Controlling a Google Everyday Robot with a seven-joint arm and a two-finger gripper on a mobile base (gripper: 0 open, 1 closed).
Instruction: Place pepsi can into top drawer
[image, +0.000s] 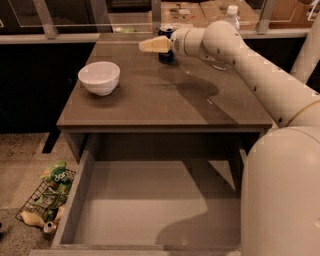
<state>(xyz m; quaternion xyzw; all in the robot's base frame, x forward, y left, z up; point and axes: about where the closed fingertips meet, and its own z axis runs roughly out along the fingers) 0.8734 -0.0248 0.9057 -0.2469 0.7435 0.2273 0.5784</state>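
Note:
The pepsi can (165, 52), dark blue with a silver top, stands upright near the far edge of the table (165, 100). My gripper (153, 45) reaches in from the right on a white arm; its cream fingertips point left and lie in front of the can's upper part, hiding some of it. Whether they touch the can I cannot tell. The top drawer (150, 210) is pulled wide open below the table front; its flat grey floor is bare.
A white bowl (99, 77) sits on the table's left side. A clear plastic bottle (231, 14) stands at the far right behind my arm. A wire basket (47, 200) with snack bags lies on the floor at left. My arm's large white link fills the right foreground.

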